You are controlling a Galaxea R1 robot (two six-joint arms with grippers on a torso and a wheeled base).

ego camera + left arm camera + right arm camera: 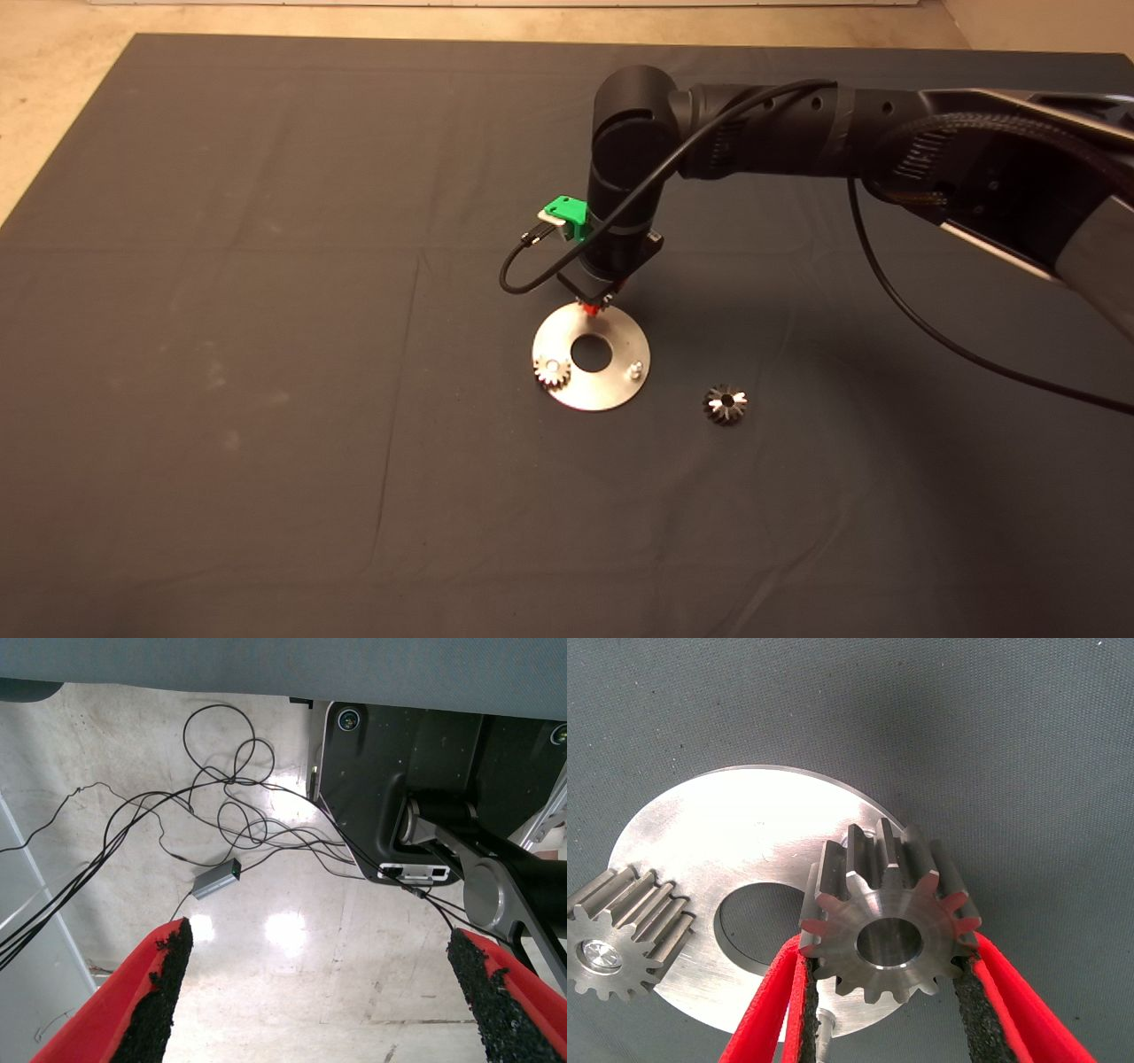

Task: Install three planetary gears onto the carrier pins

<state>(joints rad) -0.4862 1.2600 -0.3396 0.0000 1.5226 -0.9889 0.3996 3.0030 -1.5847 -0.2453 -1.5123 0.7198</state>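
A flat round silver plate (611, 385) with a central hole lies mid-mat. One planetary gear (551, 370) sits on its front-left carrier pin; it also shows in the right wrist view (616, 943). The front-right pin (634, 369) is bare. Another gear (725, 404) lies loose on the mat right of the plate. My right gripper (594, 307) is over the plate's far rim, shut on a third gear (890, 935) held just above the plate (735, 837). A stud (824, 1032) shows beside that gear. My left gripper (323, 992) is parked off the mat, open and empty.
The right arm (797, 124) reaches in from the right with a black cable (930, 328) hanging over the mat. The left wrist view shows the floor with loose cables (221, 806) and the robot base (399, 797).
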